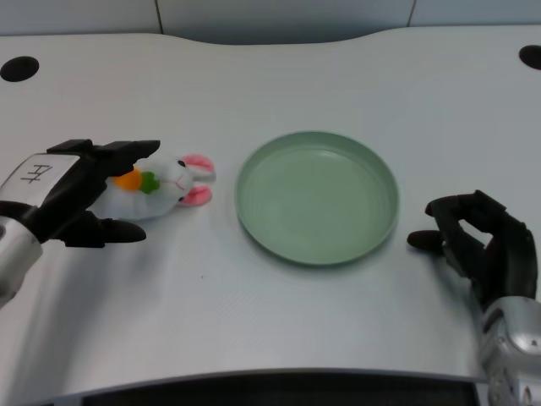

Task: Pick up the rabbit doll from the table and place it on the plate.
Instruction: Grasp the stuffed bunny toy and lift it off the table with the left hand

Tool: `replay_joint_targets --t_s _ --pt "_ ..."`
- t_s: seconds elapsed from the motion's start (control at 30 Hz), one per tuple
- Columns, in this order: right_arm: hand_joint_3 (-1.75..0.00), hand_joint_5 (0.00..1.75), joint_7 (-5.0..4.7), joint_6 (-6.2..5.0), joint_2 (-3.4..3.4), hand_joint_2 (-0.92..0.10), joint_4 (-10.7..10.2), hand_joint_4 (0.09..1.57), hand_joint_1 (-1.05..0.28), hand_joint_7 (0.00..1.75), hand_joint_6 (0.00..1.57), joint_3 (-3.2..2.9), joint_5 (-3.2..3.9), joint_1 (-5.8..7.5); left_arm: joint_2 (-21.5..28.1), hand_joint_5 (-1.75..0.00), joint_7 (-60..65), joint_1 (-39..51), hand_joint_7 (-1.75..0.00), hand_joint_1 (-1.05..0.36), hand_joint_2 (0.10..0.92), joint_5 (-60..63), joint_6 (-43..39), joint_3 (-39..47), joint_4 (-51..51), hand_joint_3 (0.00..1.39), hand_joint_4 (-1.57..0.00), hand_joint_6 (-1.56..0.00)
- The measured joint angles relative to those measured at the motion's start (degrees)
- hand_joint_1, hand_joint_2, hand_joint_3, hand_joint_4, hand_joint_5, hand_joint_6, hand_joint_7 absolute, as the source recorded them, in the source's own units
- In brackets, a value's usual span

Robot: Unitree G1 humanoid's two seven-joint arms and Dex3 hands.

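My left hand (84,193) spreads its fingers around the rabbit doll (161,188), not visibly clamped; the doll lies on the table (270,321), just left of the green plate (317,197).

I count one rabbit doll (161,188), one green plate (317,197), and two black hands, left (80,193) and right (482,241), over one white bench (270,321).

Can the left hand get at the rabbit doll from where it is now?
Probably yes. The left hand is already at the rabbit doll, with fingers above its body and below it. Nothing lies between them; the plate sits apart to the doll's right.
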Motion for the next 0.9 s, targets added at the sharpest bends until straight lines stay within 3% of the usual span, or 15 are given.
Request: replay_joint_targets --t_s 0.4,0.6,0.9 --pt "-0.13 0.88 -0.10 0.00 0.19 -0.92 1.5 0.85 -0.77 1.18 0.83 -0.13 0.34 -1.10 1.4 -0.11 0.9 -3.0 0.00 -0.90 0.920 3.5 -1.2 -5.1 3.4 0.03 -0.01 -0.10" --pt "-0.12 0.88 -0.07 0.02 0.20 -0.92 1.6 0.85 -0.76 1.18 0.86 -0.24 0.57 -1.24 2.9 -0.08 4.0 -5.1 0.00 -0.92 0.907 12.5 0.4 -9.2 3.5 0.04 0.00 -0.09" --pt "-0.13 0.88 -0.51 0.06 0.20 -0.92 1.9 0.85 -0.76 1.17 0.85 -0.06 0.08 -1.61 3.7 -0.03 6.7 -9.6 -0.02 -0.90 0.916 17.2 2.3 -12.5 5.1 0.01 -0.01 -0.11"
